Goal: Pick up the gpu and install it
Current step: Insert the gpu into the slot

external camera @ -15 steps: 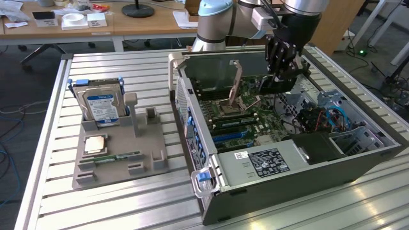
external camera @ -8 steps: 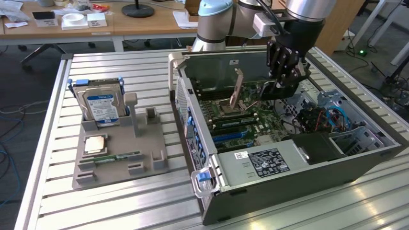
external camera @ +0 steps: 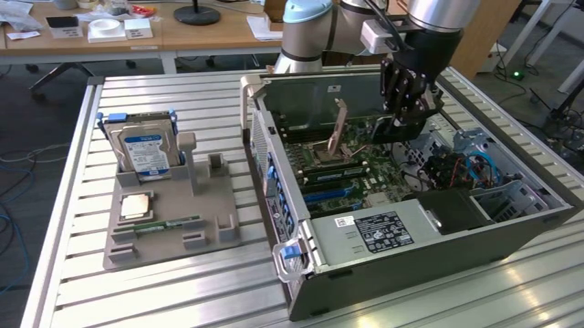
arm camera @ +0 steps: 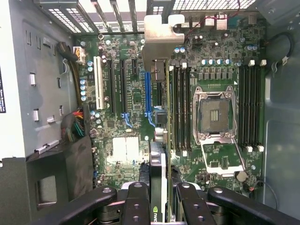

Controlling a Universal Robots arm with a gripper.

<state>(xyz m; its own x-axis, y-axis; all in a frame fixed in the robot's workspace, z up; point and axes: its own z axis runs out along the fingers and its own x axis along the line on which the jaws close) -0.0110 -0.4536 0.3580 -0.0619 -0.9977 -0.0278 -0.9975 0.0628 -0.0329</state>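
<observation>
The gripper [arm camera: 161,208] pinches the gpu [arm camera: 158,173] edge-on between its fingers, over the motherboard [arm camera: 126,89] inside the open computer case [external camera: 411,246], silver bracket toward the rear slots.

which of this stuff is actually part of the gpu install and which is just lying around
Part of the job:
gpu, held in the pincer
open computer case
its motherboard

Lying about:
blue-labelled hard drive
green memory stick
square chip
grey holder they sit in

Robotics lab: slatted workbench [external camera: 164,294], desks [external camera: 210,37]
</observation>
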